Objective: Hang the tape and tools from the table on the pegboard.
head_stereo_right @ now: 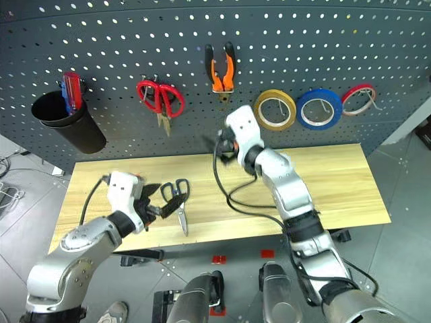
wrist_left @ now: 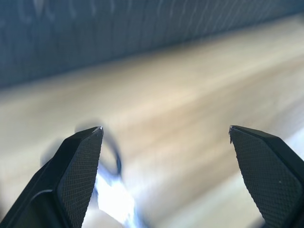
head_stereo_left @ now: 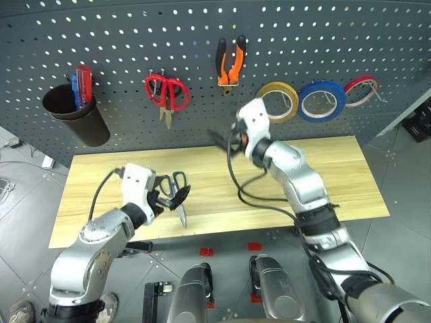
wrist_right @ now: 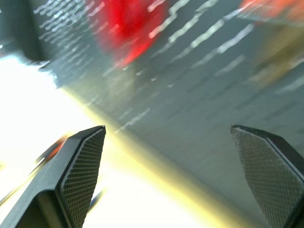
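Observation:
On the dark grey pegboard (head_stereo_left: 121, 40) hang the orange-and-black pliers (head_stereo_left: 230, 62) and the yellowish tape (head_stereo_left: 277, 101). The dark-handled scissors (head_stereo_left: 178, 194) lie on the light wood table (head_stereo_left: 323, 175), left of centre, blades toward the front edge. My left gripper (head_stereo_left: 167, 195) hovers open at their handles; the left wrist view shows its fingers (wrist_left: 80, 171) wide apart with a blurred handle loop (wrist_left: 111, 159) beside one of them. My right gripper (head_stereo_left: 221, 138) is open and empty over the table's back edge, facing the board, its fingers (wrist_right: 80, 171) spread in the right wrist view.
A black cup (head_stereo_left: 74, 114) on the board's left holds a red-and-blue-handled tool (head_stereo_left: 82, 84). Red scissors (head_stereo_left: 166, 92), a blue roll (head_stereo_left: 323, 101) and a red-edged roll (head_stereo_left: 361, 91) also hang there. A black cable (head_stereo_left: 249, 195) trails across the table from my right arm.

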`<state>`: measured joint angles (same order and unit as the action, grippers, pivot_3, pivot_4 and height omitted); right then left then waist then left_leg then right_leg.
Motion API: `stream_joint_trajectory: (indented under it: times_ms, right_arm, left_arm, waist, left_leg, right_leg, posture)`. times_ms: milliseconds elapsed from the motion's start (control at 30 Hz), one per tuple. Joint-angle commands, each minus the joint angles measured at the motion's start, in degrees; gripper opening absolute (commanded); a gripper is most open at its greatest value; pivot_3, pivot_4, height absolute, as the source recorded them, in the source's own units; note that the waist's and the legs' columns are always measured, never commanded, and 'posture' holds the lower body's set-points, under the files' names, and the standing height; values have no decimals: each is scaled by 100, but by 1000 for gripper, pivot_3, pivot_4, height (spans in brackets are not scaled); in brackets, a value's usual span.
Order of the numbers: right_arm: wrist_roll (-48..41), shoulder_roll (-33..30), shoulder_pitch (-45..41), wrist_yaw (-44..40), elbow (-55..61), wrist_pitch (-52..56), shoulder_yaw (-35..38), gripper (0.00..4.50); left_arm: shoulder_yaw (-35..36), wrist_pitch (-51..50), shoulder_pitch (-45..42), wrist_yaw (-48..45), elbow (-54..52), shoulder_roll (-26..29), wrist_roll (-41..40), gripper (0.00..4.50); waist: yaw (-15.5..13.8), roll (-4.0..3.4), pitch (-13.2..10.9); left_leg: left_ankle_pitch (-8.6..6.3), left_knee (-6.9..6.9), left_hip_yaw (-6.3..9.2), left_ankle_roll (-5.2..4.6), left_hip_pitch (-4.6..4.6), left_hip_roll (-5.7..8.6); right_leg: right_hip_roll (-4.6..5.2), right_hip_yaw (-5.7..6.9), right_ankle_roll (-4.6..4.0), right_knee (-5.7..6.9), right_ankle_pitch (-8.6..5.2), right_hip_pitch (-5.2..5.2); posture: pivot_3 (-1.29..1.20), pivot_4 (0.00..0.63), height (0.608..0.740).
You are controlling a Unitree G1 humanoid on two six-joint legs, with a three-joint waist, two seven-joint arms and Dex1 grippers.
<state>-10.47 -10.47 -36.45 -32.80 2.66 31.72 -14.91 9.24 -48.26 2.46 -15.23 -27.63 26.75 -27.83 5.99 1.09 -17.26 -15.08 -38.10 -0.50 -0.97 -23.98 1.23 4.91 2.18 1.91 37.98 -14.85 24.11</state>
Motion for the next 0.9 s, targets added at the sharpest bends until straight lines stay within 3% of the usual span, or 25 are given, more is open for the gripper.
stream_joint_trajectory:
  times_ms: [33,167,333,600,700,900]
  right_arm:
    - [-512,-383,295,-656,1153,805,-285,4500]
    - [-677,-807,619,-919,1718,1233,-554,4500]
    - [-771,-782,622,-851,1889,1461,-640,4500]
    - [-944,-806,561,-972,2002,1766,-711,4500]
    - [-1081,-776,529,-907,2005,2021,-641,4500]
    - [-1294,-714,367,-742,1946,2524,-446,4500]
  left_arm:
    - [-129,-262,133,617,-146,-280,342,4478]
    - [-244,-651,-169,1358,367,-916,702,4478]
    - [109,-467,-923,1852,1323,-1670,827,4478]
    - [125,-239,-2061,1962,2975,-1823,1200,4478]
    - [159,-201,-2245,1869,3325,-1798,1243,3901]
    - [124,-214,-2227,1648,3471,-1748,1272,2074]
  waist:
    - [-28,1,-1]
    - [-90,4,-2]
    - [-108,37,-20]
    - [-92,62,-34]
    - [-90,63,-35]
    - [-91,63,-35]
  left_leg:
    - [0,-2,1,0,0,0]
    - [0,-6,11,-1,6,1]
    - [0,-9,14,0,3,4]
    - [0,-12,10,0,1,5]
    - [0,-11,11,1,2,5]
    - [1,-12,12,1,3,5]
  right_leg:
    - [1,0,0,2,0,1]
    - [1,9,0,9,0,-5]
    - [0,16,0,9,0,-5]
    - [0,15,0,8,1,-5]
    - [0,16,1,8,1,-4]
    - [2,15,0,9,1,-5]
  posture:
    - [-194,328,740]
    - [-196,331,740]
    - [-203,331,740]
    - [-227,329,740]
    - [-240,325,740]
    - [-251,323,740]
